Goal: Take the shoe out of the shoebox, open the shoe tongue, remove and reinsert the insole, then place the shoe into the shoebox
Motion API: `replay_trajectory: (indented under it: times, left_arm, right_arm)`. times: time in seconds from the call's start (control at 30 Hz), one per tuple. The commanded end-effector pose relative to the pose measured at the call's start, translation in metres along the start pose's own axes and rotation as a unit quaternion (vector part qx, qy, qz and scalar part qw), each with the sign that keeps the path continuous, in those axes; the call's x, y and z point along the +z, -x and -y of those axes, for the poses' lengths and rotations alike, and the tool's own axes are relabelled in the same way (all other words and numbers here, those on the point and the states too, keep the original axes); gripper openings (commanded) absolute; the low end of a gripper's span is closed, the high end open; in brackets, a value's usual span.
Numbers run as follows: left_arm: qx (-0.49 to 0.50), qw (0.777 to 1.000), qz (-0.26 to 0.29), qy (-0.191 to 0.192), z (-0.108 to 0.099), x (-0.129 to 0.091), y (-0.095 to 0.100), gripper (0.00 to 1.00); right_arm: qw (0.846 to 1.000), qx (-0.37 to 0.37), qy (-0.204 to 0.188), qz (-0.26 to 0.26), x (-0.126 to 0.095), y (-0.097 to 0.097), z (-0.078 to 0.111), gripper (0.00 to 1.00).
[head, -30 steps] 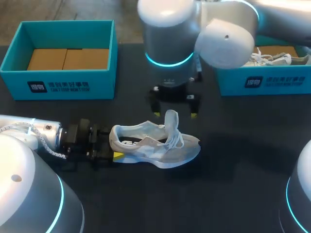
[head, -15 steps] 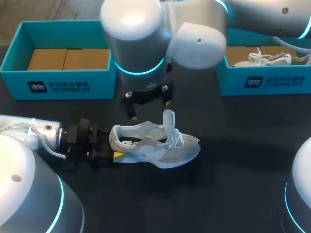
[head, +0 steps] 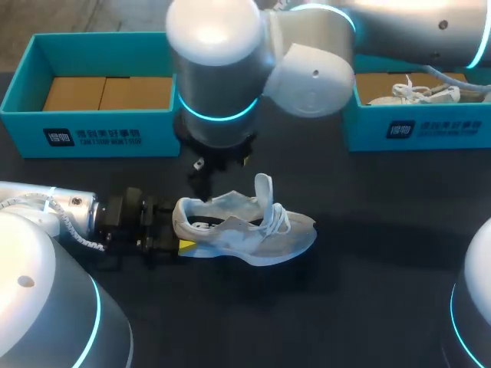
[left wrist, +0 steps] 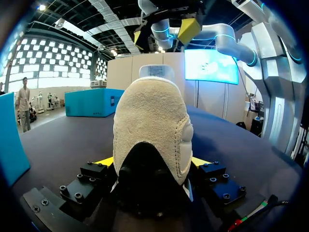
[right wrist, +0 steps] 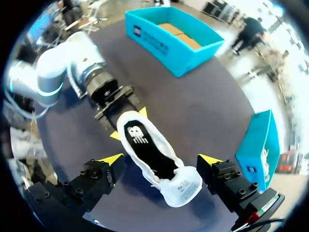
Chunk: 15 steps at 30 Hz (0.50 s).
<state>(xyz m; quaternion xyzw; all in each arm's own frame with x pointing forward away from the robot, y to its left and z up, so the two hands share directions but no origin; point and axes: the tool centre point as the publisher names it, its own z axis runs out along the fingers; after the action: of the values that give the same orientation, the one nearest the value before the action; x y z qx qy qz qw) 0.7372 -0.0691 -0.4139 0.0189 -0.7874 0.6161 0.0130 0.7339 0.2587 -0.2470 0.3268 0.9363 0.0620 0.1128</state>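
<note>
Shoe (head: 245,226) heel clamped in left claw (head: 179,228), right claw (head: 222,163) spread above, teal shoebox (head: 92,138) behind

Black print on left shoebox (head: 157,132) and right shoebox (head: 445,132), logo on insole (right wrist: 140,137).

Left hand (head: 176,228) low, clamped on shoe (head: 257,228); right hand (head: 221,162) above, fingers apart
</note>
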Motion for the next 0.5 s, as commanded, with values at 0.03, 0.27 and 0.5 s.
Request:
replay_trajectory:
  times: [0.03, 0.27, 0.5]
  left_arm:
    - [0.0, 1.0, 0.001, 0.002, -0.0015, 0.0017, 0.0003, 0.0]
    - [0.0, 1.0, 0.001, 0.002, -0.0015, 0.0017, 0.0003, 0.0]
    - [0.0, 1.0, 0.001, 0.002, -0.0015, 0.0017, 0.0003, 0.0]
  right_arm:
    - [0.97, -0.206, 0.027, -0.122, 0.0078, 0.0082, 0.014, 1.0]
    - [0.97, -0.206, 0.027, -0.122, 0.0078, 0.0082, 0.014, 1.0]
    - [0.97, -0.206, 0.027, -0.122, 0.0078, 0.0082, 0.014, 1.0]
